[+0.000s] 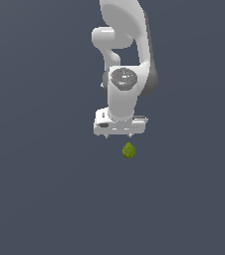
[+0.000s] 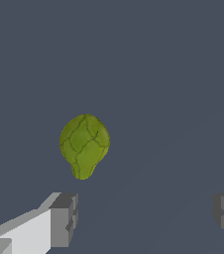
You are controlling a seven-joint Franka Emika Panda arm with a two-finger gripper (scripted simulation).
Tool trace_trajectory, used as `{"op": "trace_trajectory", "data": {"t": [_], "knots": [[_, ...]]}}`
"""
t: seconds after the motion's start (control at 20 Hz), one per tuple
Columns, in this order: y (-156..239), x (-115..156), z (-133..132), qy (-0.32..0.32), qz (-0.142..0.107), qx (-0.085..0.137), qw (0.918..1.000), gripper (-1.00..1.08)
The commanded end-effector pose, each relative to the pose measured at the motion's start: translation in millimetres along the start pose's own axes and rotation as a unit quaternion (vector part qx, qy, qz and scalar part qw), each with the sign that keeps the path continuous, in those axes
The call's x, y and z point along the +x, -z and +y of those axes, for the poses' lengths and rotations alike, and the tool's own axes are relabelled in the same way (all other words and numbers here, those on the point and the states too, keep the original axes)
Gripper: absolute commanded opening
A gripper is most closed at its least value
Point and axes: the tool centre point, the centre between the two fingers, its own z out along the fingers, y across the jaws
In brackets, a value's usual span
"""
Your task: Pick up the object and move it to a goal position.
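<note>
We find the white gripper [image 1: 118, 135] open, fingers [image 2: 63, 218] spread wide, gripping nothing. The small olive-green bumpy lump [image 1: 129, 150] lies just beside it, untouched, on the plain grey floor [image 1: 40, 199].

Bare grey surface all round the object [image 1: 129, 150], nothing near it, fingers [image 2: 63, 219] spread wide, gap unobstructed

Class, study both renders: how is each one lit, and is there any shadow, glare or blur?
Exterior view: flat, even light; the small olive-green bumpy lump casts no visible shadow on the plain slate-grey ground, with no glare on the white arm. Wrist view: the lump is sharp, its dark creases clear; the open white gripper has its grey fingertips cropped by the frame edge.
</note>
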Motion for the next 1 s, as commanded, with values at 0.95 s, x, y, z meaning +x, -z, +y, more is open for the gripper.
{"op": "trace_trajectory", "data": {"t": [0.95], "knots": [[-11, -1, 18, -0.042, -0.011, 0.0, 0.9991, 1.0]]}}
